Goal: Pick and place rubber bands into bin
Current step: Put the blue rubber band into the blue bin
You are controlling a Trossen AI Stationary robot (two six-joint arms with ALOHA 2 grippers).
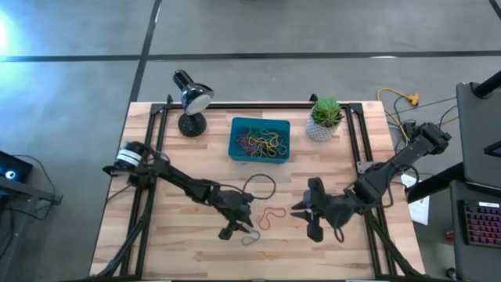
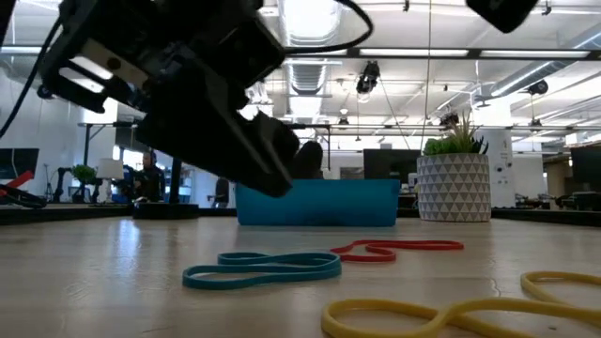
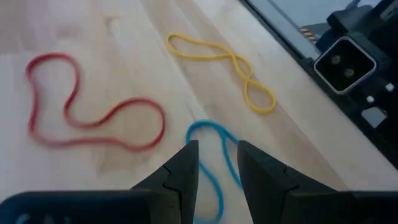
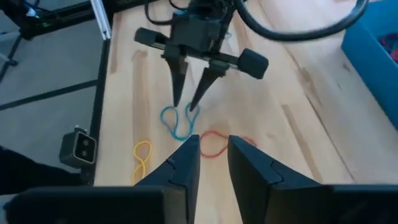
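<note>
Left gripper (image 1: 244,228) hangs low over the near-centre of the desk (image 1: 180,235), jaws partly spread, tips straddling one loop of the blue rubber band (image 4: 177,122) lying flat below; nothing pinched yet. The band runs as a long figure-eight, roughly along the line out from the jaws, so one strand sits between the tips. Red rubber band (image 1: 270,217) lies just right of it, yellow rubber band (image 1: 270,254) nearer the desk's front edge. Right gripper (image 1: 302,211) waits right of the red band, jaws narrowly apart, empty. Left arm is clearly nearer the blue band. The bin (image 1: 260,157), holding many bands, sits far centre, well apart.
</note>
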